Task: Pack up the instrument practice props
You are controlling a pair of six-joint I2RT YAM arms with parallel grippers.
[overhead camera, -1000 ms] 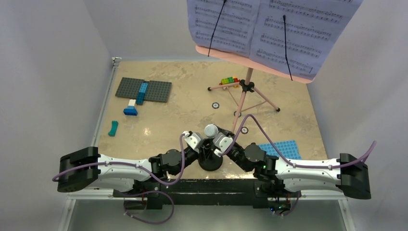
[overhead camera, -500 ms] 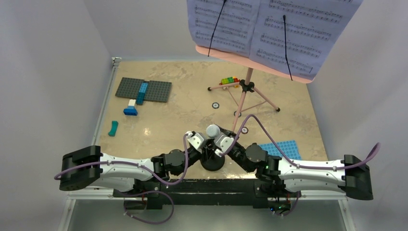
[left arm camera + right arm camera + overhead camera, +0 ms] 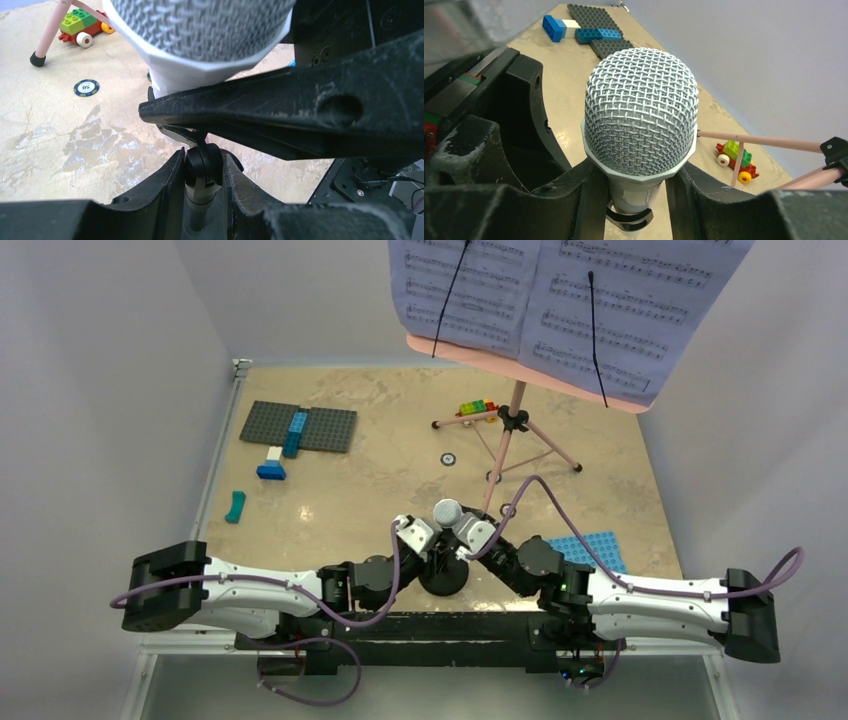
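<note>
The grey-white microphone (image 3: pixel 446 511) sits in the clip of the black mic stand, whose round base (image 3: pixel 442 577) rests at the table's near edge. My right gripper (image 3: pixel 631 200) is shut on the microphone (image 3: pixel 641 125) just under its mesh head. My left gripper (image 3: pixel 202 175) is shut on the mic stand joint (image 3: pixel 202 167) below the microphone (image 3: pixel 200 30). The pink music stand (image 3: pixel 512 430) stands at the back right, its desk (image 3: pixel 520 365) carrying lavender sheet-music pages (image 3: pixel 560 300) held by two black clips.
A grey studded plate (image 3: pixel 298 427) with blue and white bricks lies at back left. A teal piece (image 3: pixel 235 506) lies left. A blue plate (image 3: pixel 588 550) sits under the right arm. A small toy brick car (image 3: pixel 477 408) and round tokens (image 3: pixel 448 459) lie near the tripod.
Both grippers and the microphone with its stand have shifted slightly right. Nothing else has moved.
</note>
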